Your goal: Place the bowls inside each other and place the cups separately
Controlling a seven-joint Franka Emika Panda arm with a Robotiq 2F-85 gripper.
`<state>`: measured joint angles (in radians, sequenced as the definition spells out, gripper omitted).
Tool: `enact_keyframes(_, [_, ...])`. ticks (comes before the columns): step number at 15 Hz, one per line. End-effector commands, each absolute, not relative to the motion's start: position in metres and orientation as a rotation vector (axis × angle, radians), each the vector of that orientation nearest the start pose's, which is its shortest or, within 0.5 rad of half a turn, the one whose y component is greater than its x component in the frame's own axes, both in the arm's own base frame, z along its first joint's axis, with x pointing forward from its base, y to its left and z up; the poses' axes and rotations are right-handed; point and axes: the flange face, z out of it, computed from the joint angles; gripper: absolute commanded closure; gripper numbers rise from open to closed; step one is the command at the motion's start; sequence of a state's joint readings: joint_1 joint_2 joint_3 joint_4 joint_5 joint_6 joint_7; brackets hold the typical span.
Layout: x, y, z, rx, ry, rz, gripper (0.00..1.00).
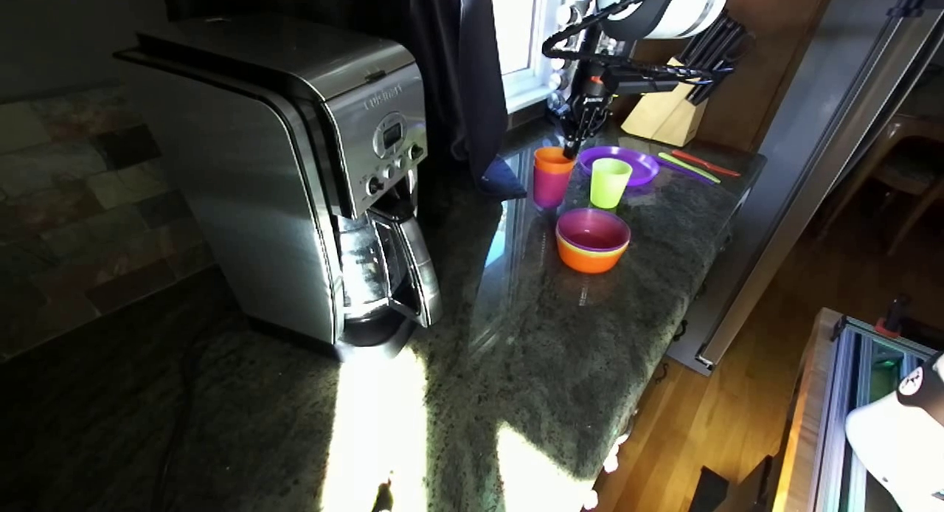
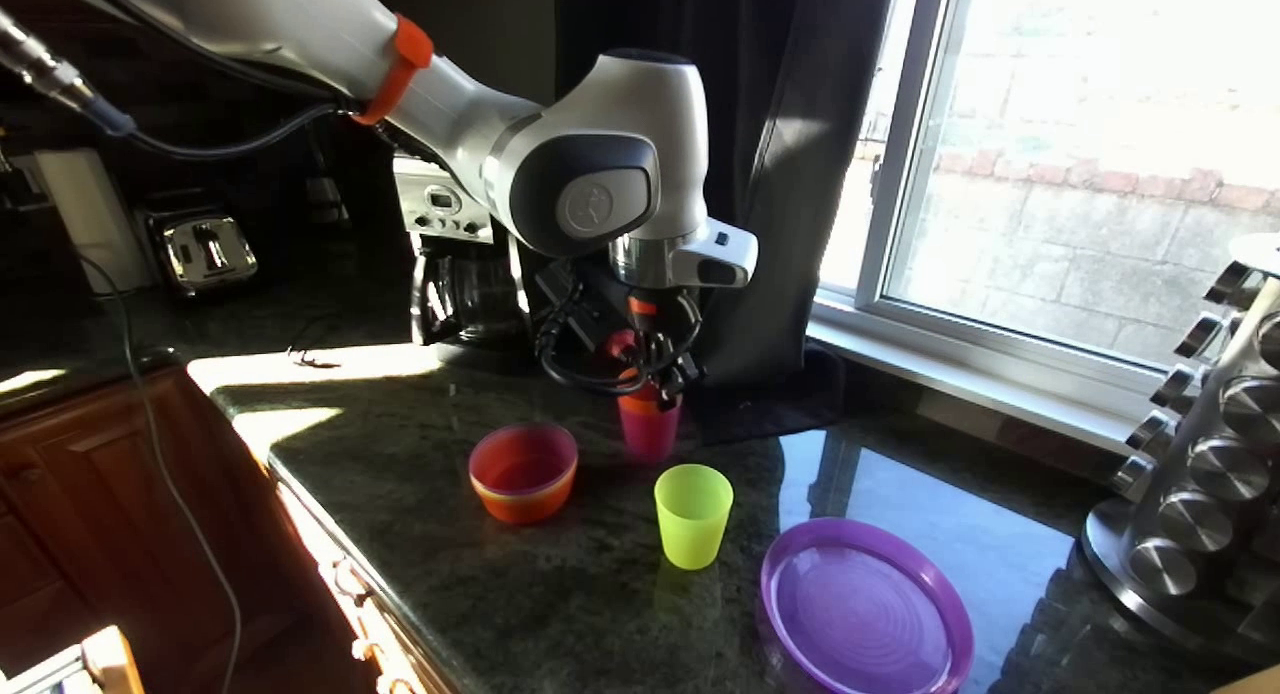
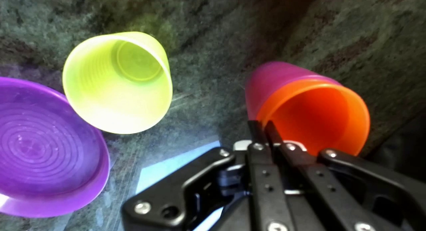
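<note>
Orange cup (image 3: 314,114), nested in the magenta cup (image 3: 274,79) near the lime green cup (image 3: 118,83), is pinched at its rim by the closed gripper (image 3: 262,123), so the magenta cup may be dragged up too if the 2 walls stick.

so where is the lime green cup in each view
In an exterior view: lime green cup right of centre, upper half, partly hiding the purple plate.
In an exterior view: lime green cup just right of centre, lower half, left of the purple plate.
In the wrist view: lime green cup left of centre, mostly upper half, partly hiding the purple plate.
Shared landmark: the purple plate.
</note>
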<state>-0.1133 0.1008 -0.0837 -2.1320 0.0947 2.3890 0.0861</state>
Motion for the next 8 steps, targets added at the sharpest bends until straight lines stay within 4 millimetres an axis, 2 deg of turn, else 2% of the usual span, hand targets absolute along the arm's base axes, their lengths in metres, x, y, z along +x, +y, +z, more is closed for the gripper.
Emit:
enact_keyframes(1, [0.5565, -0.1108, 0.3712, -3.029, 0.553, -0.193, 0.99])
enact_keyframes(2, [0.5576, -0.1127, 0.3711, -3.05, 0.571, -0.246, 0.99])
enact_keyframes(3, [0.5562, -0.1112, 0.3703, -3.025, 0.548, -0.169, 0.99])
enact_keyframes(5, [0.5562, -0.1116, 0.3687, -3.04, 0.551, -0.203, 0.99])
enact_keyframes(6, [0.5561, -0.111, 0.3683, -3.039, 0.543, -0.197, 0.8])
enact_keyframes(7, [0.5561, -0.1111, 0.3677, -3.041, 0.545, -0.2, 0.98])
enact_keyframes(8, [0.5562, -0.111, 0.367, -3.04, 0.544, -0.196, 0.96])
